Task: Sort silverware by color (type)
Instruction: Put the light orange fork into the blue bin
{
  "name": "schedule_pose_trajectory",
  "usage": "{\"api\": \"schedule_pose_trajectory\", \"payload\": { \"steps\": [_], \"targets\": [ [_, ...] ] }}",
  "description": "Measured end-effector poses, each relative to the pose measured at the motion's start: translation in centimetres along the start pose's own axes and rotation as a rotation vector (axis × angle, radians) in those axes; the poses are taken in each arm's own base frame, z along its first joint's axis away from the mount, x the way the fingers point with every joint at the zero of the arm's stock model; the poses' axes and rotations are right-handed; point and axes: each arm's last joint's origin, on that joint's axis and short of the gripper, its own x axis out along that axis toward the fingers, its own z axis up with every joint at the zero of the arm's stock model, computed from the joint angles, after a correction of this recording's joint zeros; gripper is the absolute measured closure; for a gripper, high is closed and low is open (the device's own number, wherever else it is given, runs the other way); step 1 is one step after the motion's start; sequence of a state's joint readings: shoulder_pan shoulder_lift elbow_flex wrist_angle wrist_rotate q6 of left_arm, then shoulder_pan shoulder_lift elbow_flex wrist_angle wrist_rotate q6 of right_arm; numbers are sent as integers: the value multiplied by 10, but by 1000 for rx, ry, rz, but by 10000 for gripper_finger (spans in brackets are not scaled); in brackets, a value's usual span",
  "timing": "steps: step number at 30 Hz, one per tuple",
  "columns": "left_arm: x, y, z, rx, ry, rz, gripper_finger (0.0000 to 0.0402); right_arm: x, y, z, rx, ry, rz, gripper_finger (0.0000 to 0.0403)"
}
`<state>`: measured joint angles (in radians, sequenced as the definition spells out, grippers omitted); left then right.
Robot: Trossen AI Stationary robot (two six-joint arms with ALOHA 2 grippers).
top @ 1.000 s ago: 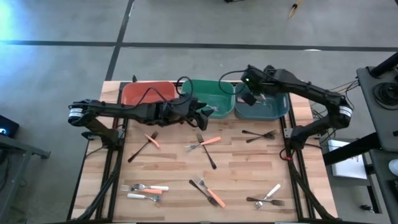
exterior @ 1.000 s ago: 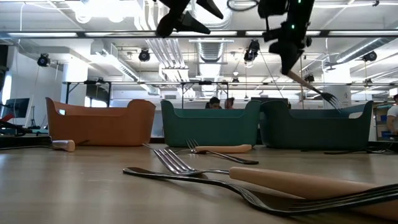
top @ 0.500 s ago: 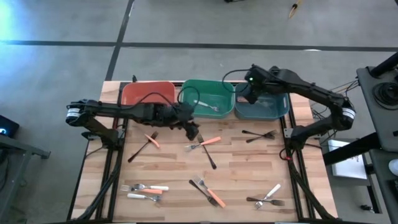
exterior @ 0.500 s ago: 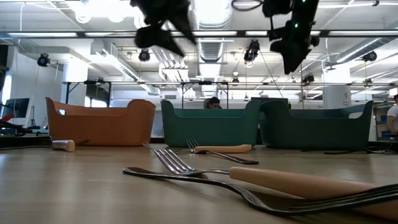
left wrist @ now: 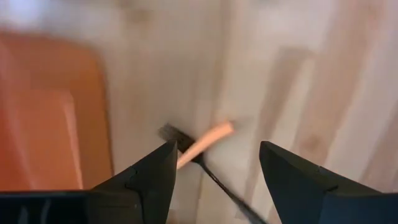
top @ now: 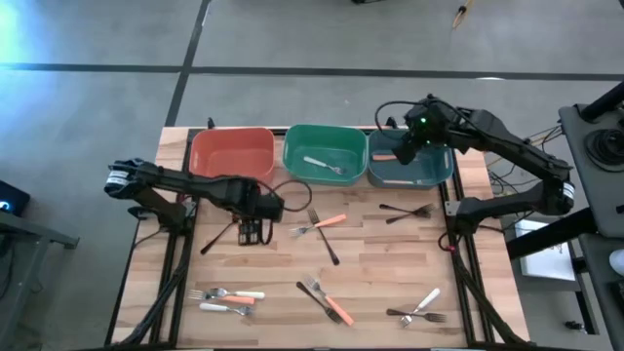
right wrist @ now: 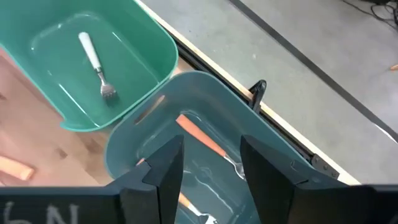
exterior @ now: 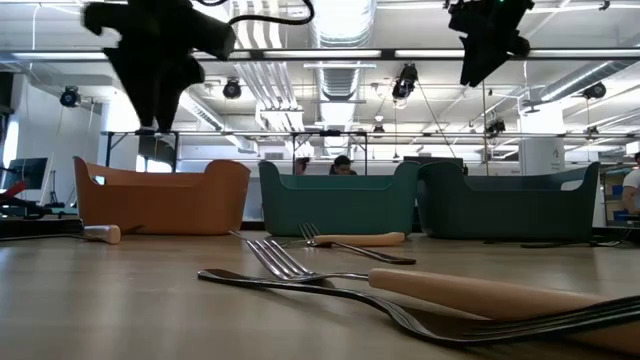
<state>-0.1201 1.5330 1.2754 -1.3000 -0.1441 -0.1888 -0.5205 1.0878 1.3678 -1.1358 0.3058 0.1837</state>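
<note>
I take the green bin (top: 326, 154) at the back middle of the desk (top: 380, 263) as my landmark. My left gripper (top: 253, 232) hangs over the desk in front of it and toward the red-orange bin (top: 232, 154), fingers half open and empty; between them in the left wrist view I see an orange-handled fork (left wrist: 199, 144) lying on the wood, just beside that bin's wall. My right gripper (top: 404, 156) sits above the teal bin (top: 410, 164), which touches the green bin's other side; its fingers are parted and hold nothing.

Inside the green bin lies one white-handled fork (top: 324, 165). In the teal bin I see two orange-handled forks (right wrist: 208, 144) on the floor of the bin.

The rest of the silverware is on the desk in front of the green bin. Nearest it, an orange fork (top: 320, 224) crosses a black fork (top: 325, 239). Off toward the teal bin lies a pair of black forks (top: 405, 211). At the front edge, straight out from the green bin, an orange and a black fork (top: 327, 301) cross; toward the left corner lie white and orange forks (top: 226, 298); toward the right corner a white fork crosses a black one (top: 419, 308).
</note>
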Motion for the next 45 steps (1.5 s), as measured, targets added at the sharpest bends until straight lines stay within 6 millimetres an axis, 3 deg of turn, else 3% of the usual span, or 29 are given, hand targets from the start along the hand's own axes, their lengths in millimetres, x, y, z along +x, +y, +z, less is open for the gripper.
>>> {"api": "schedule_pose_trajectory", "payload": {
  "steps": [7, 17, 29, 45],
  "targets": [
    [28, -6, -6, 116, 33, -59, 190, -7, 2, -3, -14, -14, 17, 265],
    [72, -8, -31, 275, 159, -54, 193, -4, 5, -3, 0, 1, 19, 266],
    [93, -8, -30, 451, 71, 12, 225, -3, 5, -3, 64, 2, 19, 273],
    [130, -12, -34, 499, 121, 24, 236, -3, 5, -3, 116, 3, 18, 274]
  ]
}}
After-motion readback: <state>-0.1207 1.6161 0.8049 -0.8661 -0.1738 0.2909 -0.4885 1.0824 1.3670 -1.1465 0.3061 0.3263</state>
